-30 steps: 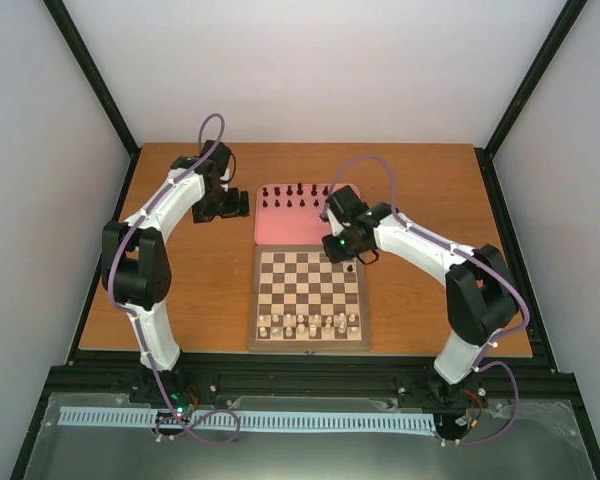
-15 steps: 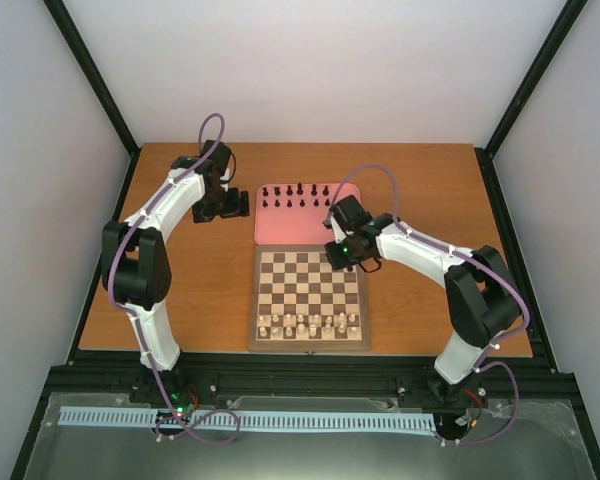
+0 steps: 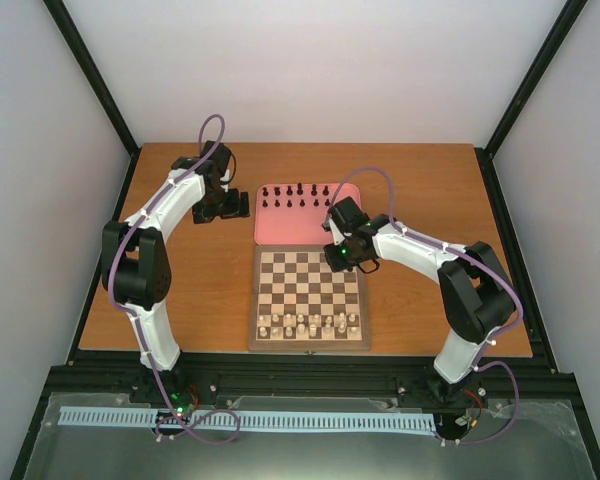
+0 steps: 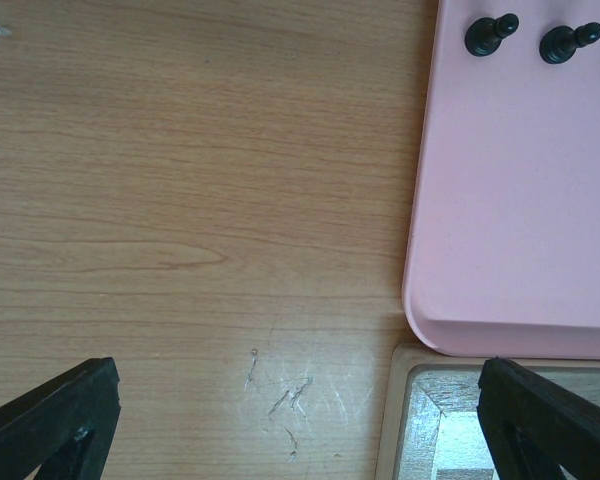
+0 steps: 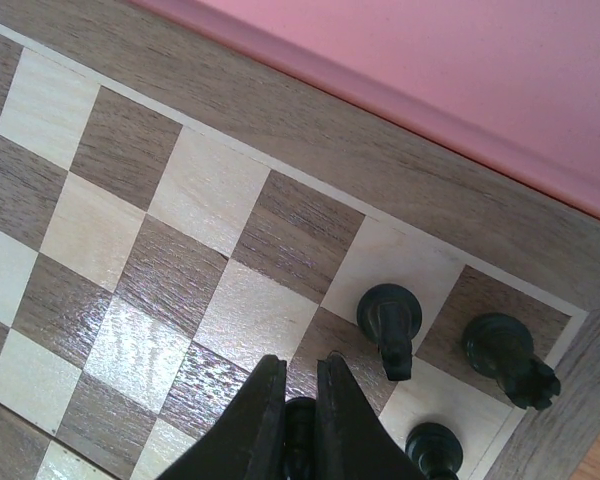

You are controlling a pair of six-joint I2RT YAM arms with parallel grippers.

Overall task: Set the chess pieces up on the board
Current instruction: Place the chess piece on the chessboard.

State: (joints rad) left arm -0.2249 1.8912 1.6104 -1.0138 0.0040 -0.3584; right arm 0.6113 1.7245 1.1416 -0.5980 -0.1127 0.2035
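Observation:
The board (image 3: 253, 300) lies mid-table; its far right corner fills the right wrist view (image 5: 130, 250). My right gripper (image 3: 338, 256) hangs over that corner, shut (image 5: 298, 368) on a black chess piece (image 5: 300, 440) held just above a dark square. Three black pieces (image 5: 390, 325) stand on the corner squares beside it. Several more black pieces (image 3: 298, 195) stand on the pink tray (image 3: 290, 228); three show in the left wrist view (image 4: 490, 33), one cut off by the edge. My left gripper (image 3: 235, 205) is open and empty (image 4: 298, 375) over bare table left of the tray.
Cream pieces (image 3: 308, 322) fill the board's near rows. The pink tray (image 4: 520, 200) touches the board's far edge (image 4: 410, 420). Wooden table lies on both sides of the board. Black frame posts stand at the table's edges.
My right gripper has come down a little over the board's far right corner, with the black piece in it. The left arm has not moved.

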